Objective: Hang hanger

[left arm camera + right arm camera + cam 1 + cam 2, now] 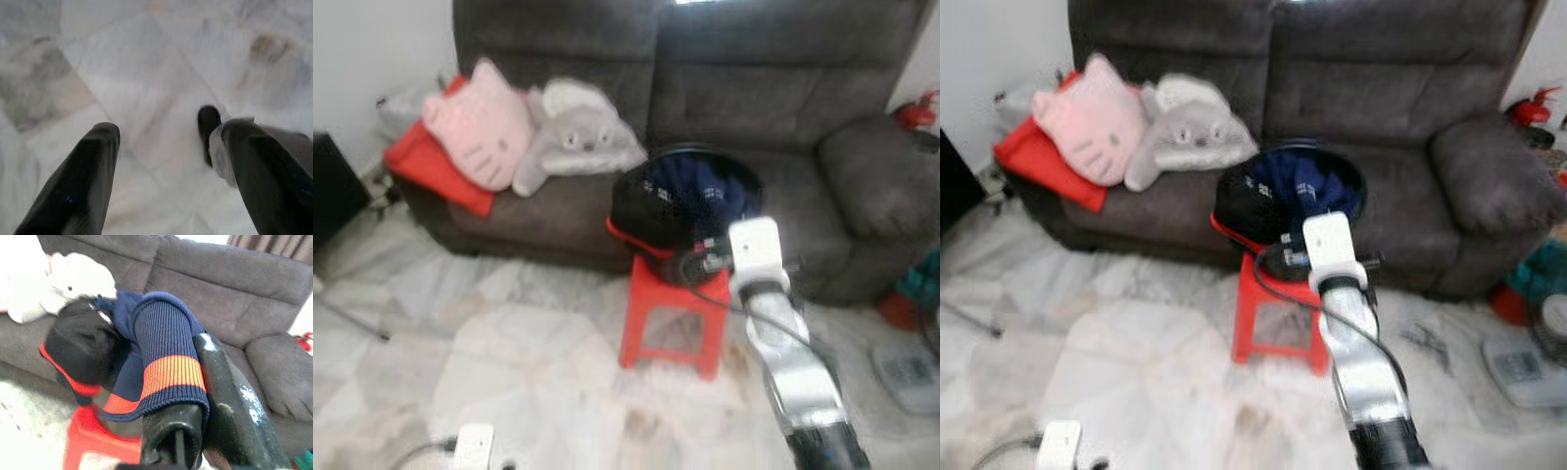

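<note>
- Two black fingers of the right gripper point(195, 431) were seen clamped on the navy garment's orange-striped ribbed cuff point(171, 367).
- The garment was heaped in a black basket point(641, 211) on a red stool point(671, 313), before a grey sofa point(1391, 108).
- No hanger could be made out.
- The left gripper point(164, 171) was held spread above the marble floor point(146, 73).

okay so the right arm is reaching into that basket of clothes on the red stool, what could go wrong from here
1. The right gripper has pinched the navy sweater's striped cuff, so a pull may drag the whole garment, and maybe others, over the rim.
2. The black basket overhangs the small red stool, so a tug could tip it or slide it onto the floor.
3. The head views are blurred, so judging the grip may be unreliable.
</note>
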{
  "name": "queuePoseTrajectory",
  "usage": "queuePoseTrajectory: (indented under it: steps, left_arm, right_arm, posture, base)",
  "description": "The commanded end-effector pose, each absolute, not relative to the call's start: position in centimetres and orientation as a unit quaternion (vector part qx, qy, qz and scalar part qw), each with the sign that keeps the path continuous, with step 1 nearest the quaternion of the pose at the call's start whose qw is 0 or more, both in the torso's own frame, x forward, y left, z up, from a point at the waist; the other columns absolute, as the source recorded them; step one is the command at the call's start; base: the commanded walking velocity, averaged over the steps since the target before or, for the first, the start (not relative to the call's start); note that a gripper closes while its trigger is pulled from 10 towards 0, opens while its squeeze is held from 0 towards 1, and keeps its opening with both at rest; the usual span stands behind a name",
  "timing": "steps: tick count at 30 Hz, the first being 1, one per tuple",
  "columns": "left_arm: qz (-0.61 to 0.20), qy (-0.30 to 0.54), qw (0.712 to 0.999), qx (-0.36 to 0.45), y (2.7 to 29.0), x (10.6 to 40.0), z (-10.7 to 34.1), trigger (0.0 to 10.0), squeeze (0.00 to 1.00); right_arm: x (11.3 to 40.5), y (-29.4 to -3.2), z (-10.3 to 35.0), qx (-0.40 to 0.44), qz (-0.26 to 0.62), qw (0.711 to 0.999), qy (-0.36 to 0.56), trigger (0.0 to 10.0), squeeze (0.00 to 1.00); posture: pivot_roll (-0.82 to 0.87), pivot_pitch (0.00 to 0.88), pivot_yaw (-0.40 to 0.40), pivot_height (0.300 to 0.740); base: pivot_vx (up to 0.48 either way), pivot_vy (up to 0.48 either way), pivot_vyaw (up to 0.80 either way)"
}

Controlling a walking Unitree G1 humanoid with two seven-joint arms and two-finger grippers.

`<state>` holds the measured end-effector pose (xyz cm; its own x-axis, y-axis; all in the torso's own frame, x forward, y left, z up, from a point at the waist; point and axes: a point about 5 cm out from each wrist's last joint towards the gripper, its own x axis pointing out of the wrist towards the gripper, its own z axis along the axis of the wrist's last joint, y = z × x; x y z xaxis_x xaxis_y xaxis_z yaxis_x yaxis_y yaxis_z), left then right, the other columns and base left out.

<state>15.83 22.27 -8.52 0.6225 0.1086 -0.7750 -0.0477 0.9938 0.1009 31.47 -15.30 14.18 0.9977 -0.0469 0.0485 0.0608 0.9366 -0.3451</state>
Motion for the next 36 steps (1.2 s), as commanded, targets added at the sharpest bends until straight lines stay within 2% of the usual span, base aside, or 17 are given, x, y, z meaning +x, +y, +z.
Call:
queuePoseTrajectory:
  steps: [1,28,36]
  left_arm:
    - [0.047,0.434,0.899,0.041,22.7,15.9,-8.4,10.0,0.0]
    - [0.05,0.433,0.899,0.038,22.6,16.1,-8.4,10.0,0.0]
    - [0.049,0.444,0.894,0.046,22.6,15.7,-8.6,10.0,0.0]
  right_arm:
    - [31.7,-14.9,14.8,-0.173,-0.025,0.984,-0.034,10.0,0.0]
    - [31.6,-13.2,14.7,-0.18,0.038,0.982,-0.051,10.0,0.0]
    - [31.7,-14.3,12.6,-0.141,0.015,0.99,-0.009,10.0,0.0]
  posture:
    - [-0.09,0.0,0.035,0.74]
    - [-0.1,0.0,0.035,0.74]
    - [-0.11,0.0,0.053,0.74]
  base:
    - [-0.292,0.0,0.0]
    - [-0.294,0.0,0.0]
    - [-0.111,0.0,0.0]
